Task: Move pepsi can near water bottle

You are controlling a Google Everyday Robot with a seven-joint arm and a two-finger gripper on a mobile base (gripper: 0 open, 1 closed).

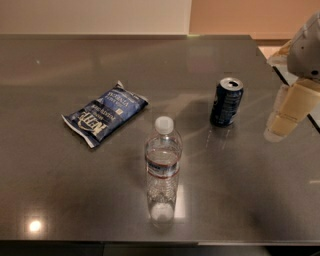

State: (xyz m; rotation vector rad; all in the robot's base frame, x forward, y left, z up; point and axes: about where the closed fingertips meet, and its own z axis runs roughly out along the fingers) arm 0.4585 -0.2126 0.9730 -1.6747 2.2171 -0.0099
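The pepsi can (227, 101), dark navy with a silver opened top, stands upright on the dark grey table (60, 190), right of centre. The water bottle (162, 167), clear with a white cap and a thin label band, stands upright in front of the can and to its left, about two can's heights away. My gripper (286, 117) comes in from the right edge, cream-coloured, hovering to the right of the can and apart from it. It holds nothing.
A flat blue snack bag (106, 117) lies left of the bottle and can. The table's right edge (280, 75) runs close behind the gripper, its far edge meets a pale wall (95, 15).
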